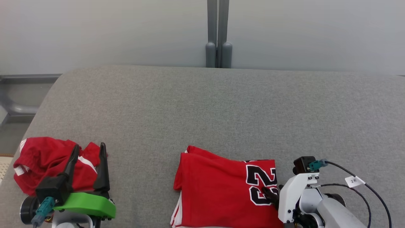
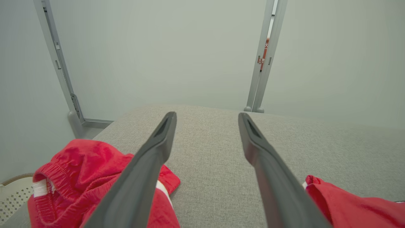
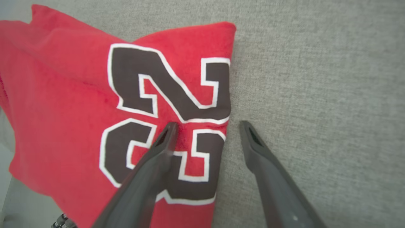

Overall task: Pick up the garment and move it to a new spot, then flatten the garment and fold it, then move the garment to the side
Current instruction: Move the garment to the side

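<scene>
A folded red garment (image 1: 218,190) with a black-and-white number lies at the near middle of the grey padded surface (image 1: 202,104). My right gripper (image 1: 272,194) is at its right edge, open. In the right wrist view the right gripper (image 3: 208,123) straddles that edge: one finger over the number on the garment (image 3: 63,95), the other over bare grey fabric. My left gripper (image 1: 90,146) stands open at the near left, over a crumpled red piece of clothing (image 1: 41,161) with white trim. In the left wrist view the left gripper (image 2: 207,114) holds nothing; the crumpled piece (image 2: 85,164) lies under its left finger.
The surface drops off at its rounded left edge (image 1: 41,104), with floor beyond. A pale wall with two grey posts (image 1: 218,47) stands behind. A white perforated basket (image 2: 12,196) sits low at the left. A tagged cable (image 1: 354,181) loops off my right wrist.
</scene>
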Available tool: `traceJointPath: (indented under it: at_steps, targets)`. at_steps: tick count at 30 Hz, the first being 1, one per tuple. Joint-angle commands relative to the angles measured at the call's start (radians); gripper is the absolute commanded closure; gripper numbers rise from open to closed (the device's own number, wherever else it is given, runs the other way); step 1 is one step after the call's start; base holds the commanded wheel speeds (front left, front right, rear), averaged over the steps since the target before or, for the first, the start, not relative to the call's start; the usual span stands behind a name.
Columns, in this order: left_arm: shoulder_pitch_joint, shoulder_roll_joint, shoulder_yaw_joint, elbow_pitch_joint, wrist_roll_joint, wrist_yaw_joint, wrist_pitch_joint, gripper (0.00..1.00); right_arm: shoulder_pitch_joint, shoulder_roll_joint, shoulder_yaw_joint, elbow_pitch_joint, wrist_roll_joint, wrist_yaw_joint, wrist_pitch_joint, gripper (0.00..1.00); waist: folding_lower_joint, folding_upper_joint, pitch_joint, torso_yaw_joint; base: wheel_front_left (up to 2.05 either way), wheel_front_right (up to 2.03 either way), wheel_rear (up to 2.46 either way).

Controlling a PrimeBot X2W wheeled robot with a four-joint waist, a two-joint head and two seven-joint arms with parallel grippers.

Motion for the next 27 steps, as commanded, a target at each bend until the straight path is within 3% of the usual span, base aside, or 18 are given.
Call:
traceJointPath:
  at_steps: [1, 4, 7, 17, 23, 27]
  targets:
    - [-0.019, -0.001, -0.002, 0.005, 0.012, -0.005, -0.003, 0.0, 0.005, 0.01, 0.008, 0.021, 0.015, 0.0, 0.016, 0.0, 0.0, 0.0, 0.012, 0.016, 0.0, 0.0, 0.0]
    - [-0.025, -0.001, -0.006, 0.01, 0.013, -0.004, -0.003, 0.0, 0.007, 0.018, 0.027, 0.03, 0.044, 0.0, 0.028, 0.0, 0.0, 0.0, 0.017, 0.022, 0.0, 0.0, 0.0]
    - [-0.028, 0.001, -0.007, 0.011, 0.014, -0.002, -0.003, 0.0, 0.004, 0.009, 0.045, 0.027, 0.063, 0.0, 0.01, 1.0, 0.0, 0.0, 0.019, 0.022, 0.0, 0.0, 0.0]
    - [-0.022, 0.007, -0.01, 0.002, 0.007, 0.0, -0.004, 0.0, -0.057, -0.062, 0.057, -0.029, 0.057, -0.001, -0.132, 1.0, 0.0, 0.0, 0.005, -0.035, 0.0, 0.0, 0.0]
    - [-0.018, -0.006, -0.033, -0.026, 0.014, -0.009, -0.002, 0.0, -0.098, -0.134, 0.089, -0.08, 0.052, -0.001, -0.151, 1.0, 0.0, 0.0, 0.004, -0.141, 0.0, 0.0, 0.0]
    - [-0.041, -0.023, -0.061, -0.032, 0.017, -0.022, 0.001, 0.0, -0.132, -0.185, 0.1, -0.097, 0.066, -0.001, -0.143, 1.0, 0.0, 0.0, 0.011, -0.253, 0.0, 0.0, 0.0]
